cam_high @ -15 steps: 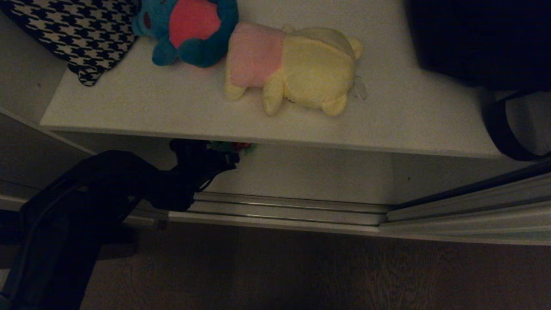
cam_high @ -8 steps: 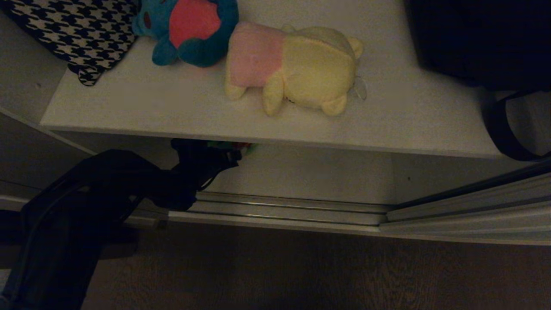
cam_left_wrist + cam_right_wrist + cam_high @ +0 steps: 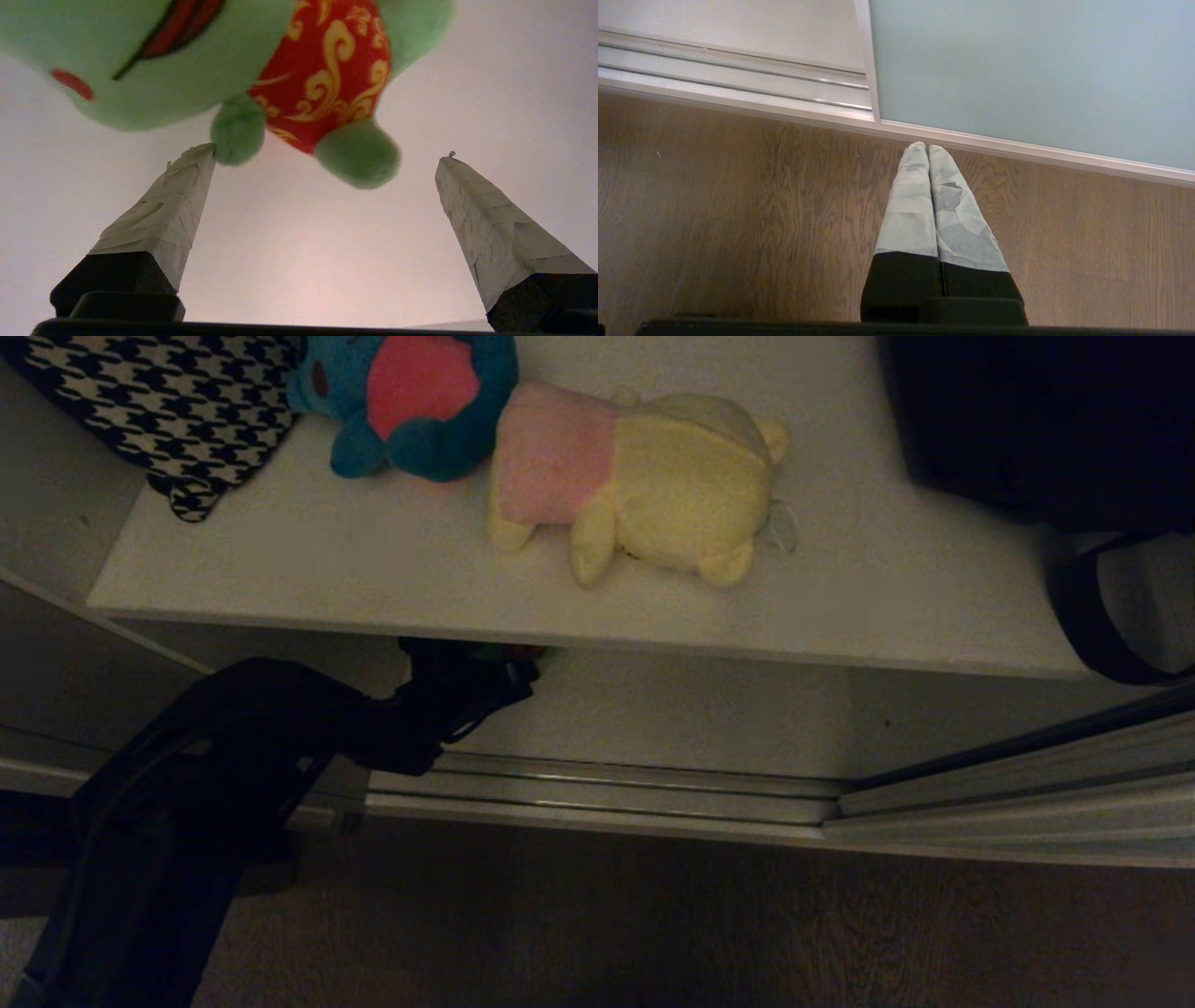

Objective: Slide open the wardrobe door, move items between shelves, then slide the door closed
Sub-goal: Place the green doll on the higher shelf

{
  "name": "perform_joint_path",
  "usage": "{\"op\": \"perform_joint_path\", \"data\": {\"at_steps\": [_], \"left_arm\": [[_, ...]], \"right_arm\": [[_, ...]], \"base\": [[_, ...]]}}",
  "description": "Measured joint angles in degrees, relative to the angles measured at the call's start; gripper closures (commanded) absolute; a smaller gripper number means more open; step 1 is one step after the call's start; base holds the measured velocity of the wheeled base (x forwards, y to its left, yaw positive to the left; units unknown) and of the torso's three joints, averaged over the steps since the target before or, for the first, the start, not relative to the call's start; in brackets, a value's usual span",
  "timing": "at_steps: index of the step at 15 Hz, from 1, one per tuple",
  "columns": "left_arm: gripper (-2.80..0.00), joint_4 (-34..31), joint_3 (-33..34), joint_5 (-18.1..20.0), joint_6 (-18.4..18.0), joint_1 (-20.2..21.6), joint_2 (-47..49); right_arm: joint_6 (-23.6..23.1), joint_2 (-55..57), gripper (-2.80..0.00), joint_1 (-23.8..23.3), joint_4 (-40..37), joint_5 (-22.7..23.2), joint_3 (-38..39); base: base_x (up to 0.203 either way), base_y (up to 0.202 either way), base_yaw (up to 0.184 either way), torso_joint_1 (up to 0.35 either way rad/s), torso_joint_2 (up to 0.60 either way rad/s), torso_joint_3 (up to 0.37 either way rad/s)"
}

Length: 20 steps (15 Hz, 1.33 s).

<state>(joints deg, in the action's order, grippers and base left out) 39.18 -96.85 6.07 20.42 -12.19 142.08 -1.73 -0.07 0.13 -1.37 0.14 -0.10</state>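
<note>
Over the last second the left hand [image 3: 509, 663] has pushed further right beneath the upper shelf [image 3: 373, 569]. It stands wide open and empty, and one taped fingertip [image 3: 187, 182] just meets a foot of the green plush toy [image 3: 196, 60] on the lower shelf [image 3: 299, 261], so a grasp looks imminent. The toy is soft pile with a red, gold-scrolled bib; both shelves are smooth and off-white. The right hand [image 3: 928, 148] hangs pressed shut over the wood floor [image 3: 714, 210], near the matte sliding door [image 3: 1017, 70].

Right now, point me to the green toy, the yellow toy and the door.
green toy [image 3: 327, 65], left wrist view, on its red patterned belly
yellow toy [image 3: 686, 490], head view, on its yellow back
door [image 3: 1031, 74], right wrist view, on its grey-green panel
</note>
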Motion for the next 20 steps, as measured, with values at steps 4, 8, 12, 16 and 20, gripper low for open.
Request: {"op": "perform_joint_path", "data": {"at_steps": [4, 8, 12, 16, 20], "left_arm": [[-2.8, -2.0, -1.1, 2.0, 2.4, -0.2, -0.6], [-2.8, -2.7, -1.8, 2.2, 3.9, -0.2, -1.2], [-2.8, -5.6, -1.3, 1.9, 3.7, -0.3, -2.5], [-2.8, -9.4, -2.7, 2.2, 5.8, -0.3, -2.4], [-2.8, -11.2, -7.3, 2.1, 9.4, -0.2, -0.5]], "right_arm": [[0.0, 0.0, 0.0, 0.0, 0.0, 0.0, 0.0], [0.0, 0.0, 0.0, 0.0, 0.0, 0.0, 0.0], [0.0, 0.0, 0.0, 0.0, 0.0, 0.0, 0.0], [0.0, 0.0, 0.0, 0.0, 0.0, 0.0, 0.0], [0.0, 0.0, 0.0, 0.0, 0.0, 0.0, 0.0]], "base": [[0.0, 0.0, 0.0, 0.0, 0.0, 0.0], [0.0, 0.0, 0.0, 0.0, 0.0, 0.0], [0.0, 0.0, 0.0, 0.0, 0.0, 0.0], [0.0, 0.0, 0.0, 0.0, 0.0, 0.0], [0.0, 0.0, 0.0, 0.0, 0.0, 0.0]]}}
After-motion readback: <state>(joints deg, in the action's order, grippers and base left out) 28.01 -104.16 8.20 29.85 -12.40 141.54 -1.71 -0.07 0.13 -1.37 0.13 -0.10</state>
